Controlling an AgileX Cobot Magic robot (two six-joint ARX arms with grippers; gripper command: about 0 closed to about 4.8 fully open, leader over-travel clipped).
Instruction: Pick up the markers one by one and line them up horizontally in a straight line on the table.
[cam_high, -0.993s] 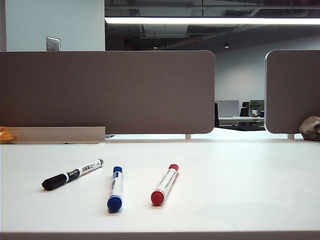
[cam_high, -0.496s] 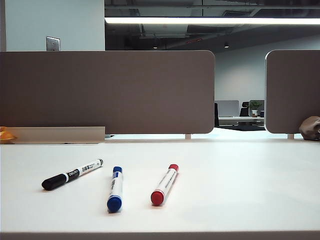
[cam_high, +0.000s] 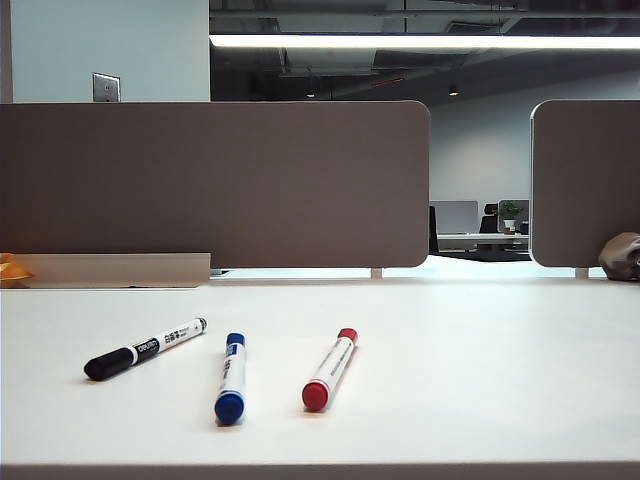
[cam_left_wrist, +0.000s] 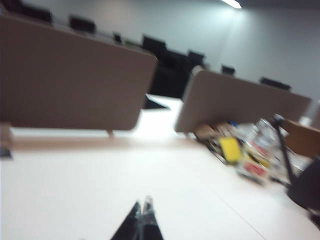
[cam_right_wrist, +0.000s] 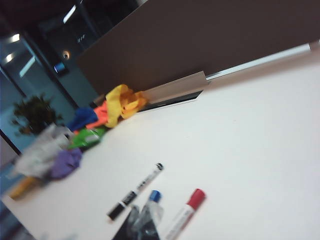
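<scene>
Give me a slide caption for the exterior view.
Black marker, blue marker and red marker lie unaligned on the white table; no gripper in this view.

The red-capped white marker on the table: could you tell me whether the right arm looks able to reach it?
Probably yes: the red-capped white marker lies uncovered on the white table, just ahead of the shut right gripper, with nothing between them.

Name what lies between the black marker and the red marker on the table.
The blue marker lies between the black marker and the red marker, apart from both, on the table; the exterior view shows it.
</scene>
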